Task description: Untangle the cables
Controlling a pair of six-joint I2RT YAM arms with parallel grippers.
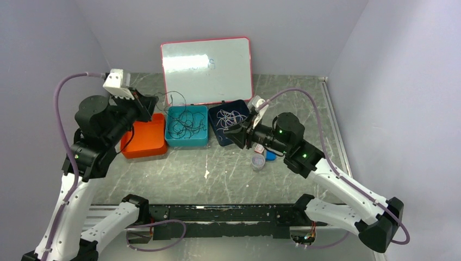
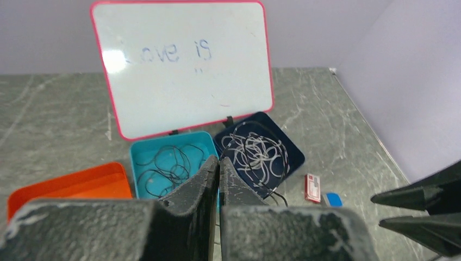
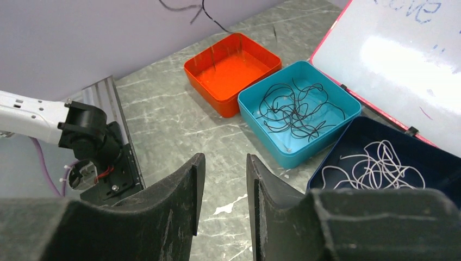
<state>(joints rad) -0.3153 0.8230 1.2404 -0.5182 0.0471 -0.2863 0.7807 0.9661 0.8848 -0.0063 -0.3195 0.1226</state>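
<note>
Black cables (image 1: 185,126) lie coiled in the teal bin (image 1: 204,142). White cables (image 1: 231,117) lie in the navy bin (image 1: 216,135). My left gripper (image 2: 219,159) hangs raised above the orange bin (image 1: 144,142), shut on a black cable (image 2: 278,197) that trails over the teal bin. That cable also dangles in the air at the top of the right wrist view (image 3: 204,11). My right gripper (image 3: 225,157) hovers over bare table in front of the navy bin, its jaws apart with nothing between them.
A pink-framed whiteboard (image 1: 206,70) leans against the back wall behind the bins. A small red-and-white item (image 2: 312,188), a blue piece (image 2: 333,199) and a small jar (image 1: 258,162) lie on the table right of the navy bin.
</note>
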